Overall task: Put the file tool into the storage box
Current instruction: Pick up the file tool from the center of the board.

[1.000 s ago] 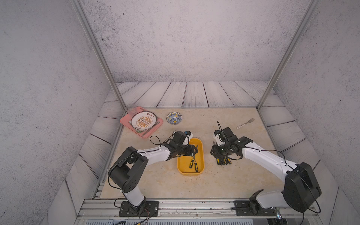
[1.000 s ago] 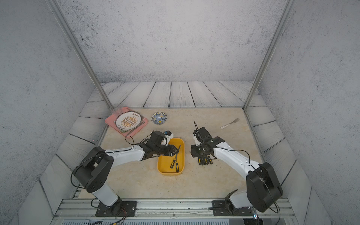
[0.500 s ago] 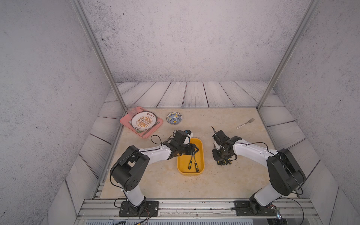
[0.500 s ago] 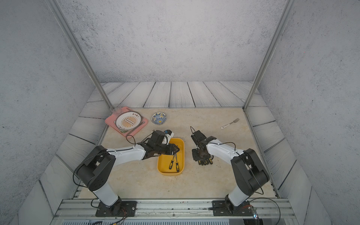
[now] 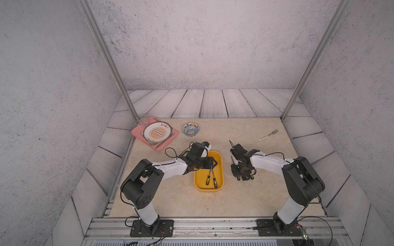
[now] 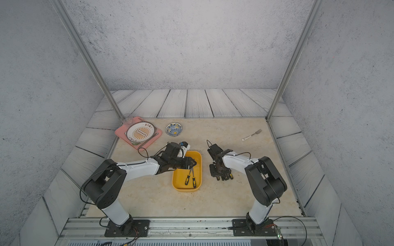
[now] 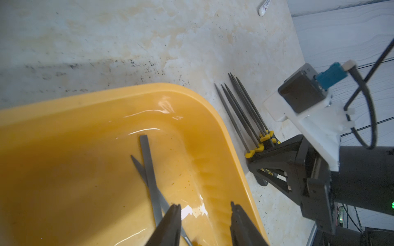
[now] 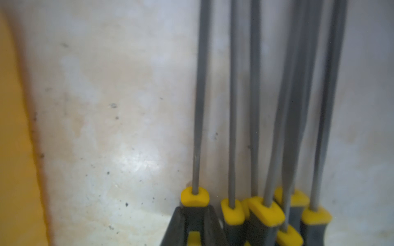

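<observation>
- The box [image 7: 85,119] is smooth, shiny yellow plastic.
- The files [image 8: 254,106] are dull grey metal.
- The table [image 7: 128,32] looks like smooth, speckled stone.

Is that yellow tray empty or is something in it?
Not empty: two grey metal files with black-and-yellow handles lie inside the shallow yellow plastic tray, blades crossing.

Rough grey walls [image 5: 202,42] left, right and far. Pale marbled tabletop [image 5: 181,202], stone or just a print, hard to say. Whitewashed planks [image 5: 213,102] slope up around it, two metal posts [image 5: 106,59] rise from the far corners, and there's an aluminium rail [image 5: 213,225] along the near edge.
</observation>
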Motion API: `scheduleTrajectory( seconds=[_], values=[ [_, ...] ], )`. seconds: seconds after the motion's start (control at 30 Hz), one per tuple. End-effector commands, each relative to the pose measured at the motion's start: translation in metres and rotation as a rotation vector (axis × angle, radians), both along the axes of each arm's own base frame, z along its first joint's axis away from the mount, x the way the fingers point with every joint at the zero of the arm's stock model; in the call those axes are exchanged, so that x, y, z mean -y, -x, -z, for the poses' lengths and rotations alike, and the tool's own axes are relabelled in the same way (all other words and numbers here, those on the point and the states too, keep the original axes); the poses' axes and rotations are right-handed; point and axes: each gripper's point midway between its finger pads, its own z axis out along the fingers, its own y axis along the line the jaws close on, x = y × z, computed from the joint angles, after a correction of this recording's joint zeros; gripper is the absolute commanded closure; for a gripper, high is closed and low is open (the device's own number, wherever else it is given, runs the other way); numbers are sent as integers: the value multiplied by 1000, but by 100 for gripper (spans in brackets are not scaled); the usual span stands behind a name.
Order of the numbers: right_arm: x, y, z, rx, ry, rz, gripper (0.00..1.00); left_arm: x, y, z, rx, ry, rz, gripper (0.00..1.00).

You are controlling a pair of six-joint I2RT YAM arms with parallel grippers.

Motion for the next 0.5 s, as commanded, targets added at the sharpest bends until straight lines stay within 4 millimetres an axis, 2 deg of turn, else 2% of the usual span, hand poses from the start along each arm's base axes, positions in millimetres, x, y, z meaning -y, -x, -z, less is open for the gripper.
scheduleTrajectory(
  seconds=[0.0,0.07,0.23,0.33,0.47],
  values=[
    [5,19,18,-73,5,-5,100,5,-7,-14,30,26,2,57],
    [-5,16,5,-41,-64,-20,100,9,-9,-22,36,44,10,55],
    [-42,12,-53,80,-326,-86,100,26,-13,-54,56,133,52,47],
    [-54,15,-79,115,-420,-124,100,36,-14,-71,64,189,76,45],
    [-65,17,-105,132,-490,-183,100,43,-17,-79,67,225,84,45]
  ],
)
